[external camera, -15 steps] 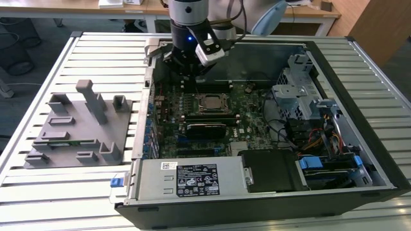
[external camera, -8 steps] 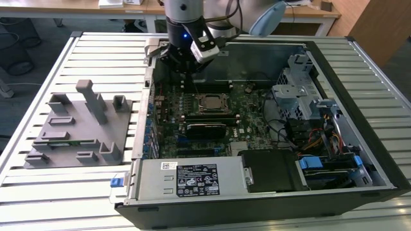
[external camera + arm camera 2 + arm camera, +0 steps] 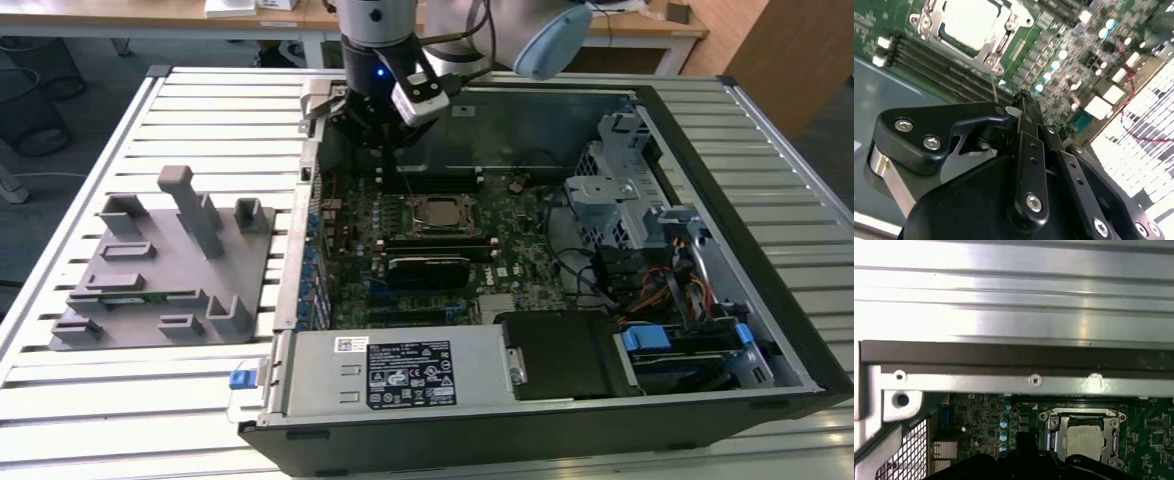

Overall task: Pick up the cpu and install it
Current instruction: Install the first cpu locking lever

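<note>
The cpu (image 3: pixel 437 213) lies flat in the socket at the middle of the green motherboard (image 3: pixel 514 235), inside the open computer case (image 3: pixel 747 250). Its silver top shows in both wrist views (image 3: pixel 974 20) (image 3: pixel 1085 437), ringed by the metal socket frame (image 3: pixel 1004 37). My gripper (image 3: pixel 380 125) hangs over the far part of the board, above the memory slots (image 3: pixel 939 70) just beyond the socket. The gripper's black body (image 3: pixel 1016 102) (image 3: pixel 1024 460) is apart from the cpu and carries nothing that I can see.
A grey holder block (image 3: pixel 160 260) with upright posts stands on the slatted table at the exterior view's left. Inside the case are a power supply (image 3: pixel 387 370), a metal drive cage (image 3: pixel 627 200) and coloured cables (image 3: pixel 654 290). The case's far wall (image 3: pixel 1014 357) is close by.
</note>
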`<state>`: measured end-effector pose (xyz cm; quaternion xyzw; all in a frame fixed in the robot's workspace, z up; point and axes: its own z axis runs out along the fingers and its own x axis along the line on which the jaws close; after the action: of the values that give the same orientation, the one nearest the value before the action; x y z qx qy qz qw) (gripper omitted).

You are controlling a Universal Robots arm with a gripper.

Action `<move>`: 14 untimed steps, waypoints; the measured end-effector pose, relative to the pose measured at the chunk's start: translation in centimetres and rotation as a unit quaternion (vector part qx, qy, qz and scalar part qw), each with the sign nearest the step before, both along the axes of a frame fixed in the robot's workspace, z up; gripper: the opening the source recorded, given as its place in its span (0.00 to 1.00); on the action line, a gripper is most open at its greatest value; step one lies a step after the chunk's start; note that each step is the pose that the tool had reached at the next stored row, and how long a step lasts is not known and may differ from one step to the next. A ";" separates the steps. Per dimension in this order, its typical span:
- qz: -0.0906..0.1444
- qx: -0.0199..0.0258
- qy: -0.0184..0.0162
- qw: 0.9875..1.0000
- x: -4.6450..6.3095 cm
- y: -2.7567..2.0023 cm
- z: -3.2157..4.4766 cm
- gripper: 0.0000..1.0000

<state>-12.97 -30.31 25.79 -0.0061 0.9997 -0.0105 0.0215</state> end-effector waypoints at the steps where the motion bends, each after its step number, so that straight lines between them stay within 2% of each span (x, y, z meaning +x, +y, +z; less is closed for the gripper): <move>1: 0.000 0.000 0.000 1.000 0.0 0.24 -0.02 0.11; 4: 0.001 0.000 0.000 1.000 0.3 0.64 -0.05 0.11; 8: 0.001 0.000 0.000 1.000 1.1 0.68 -0.09 0.11; 14: 0.001 0.000 0.000 1.000 1.7 0.68 -0.12 0.11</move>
<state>-11.26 -29.63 25.67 -0.0072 0.9997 -0.0105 0.0215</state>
